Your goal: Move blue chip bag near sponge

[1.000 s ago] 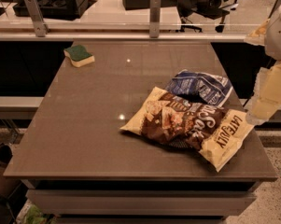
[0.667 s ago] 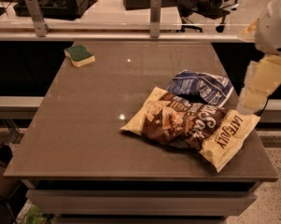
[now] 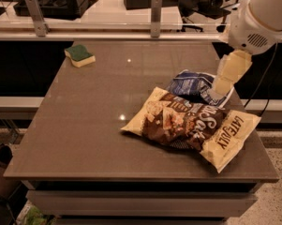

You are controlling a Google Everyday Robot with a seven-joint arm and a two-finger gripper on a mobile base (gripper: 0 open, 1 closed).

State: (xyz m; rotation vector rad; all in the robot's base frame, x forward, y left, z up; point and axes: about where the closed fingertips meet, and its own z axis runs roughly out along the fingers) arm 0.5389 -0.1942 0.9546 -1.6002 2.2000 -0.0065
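Blue bag, crumpled, on the right half of table, just behind big bag and touching it. Lies well apart from sponge, at the far left corner with green side up. Gripper at the right end of blue bag, slanting down from white arm above; touches the bag or only hangs just over it, cannot tell, and cannot tell if open or closed.
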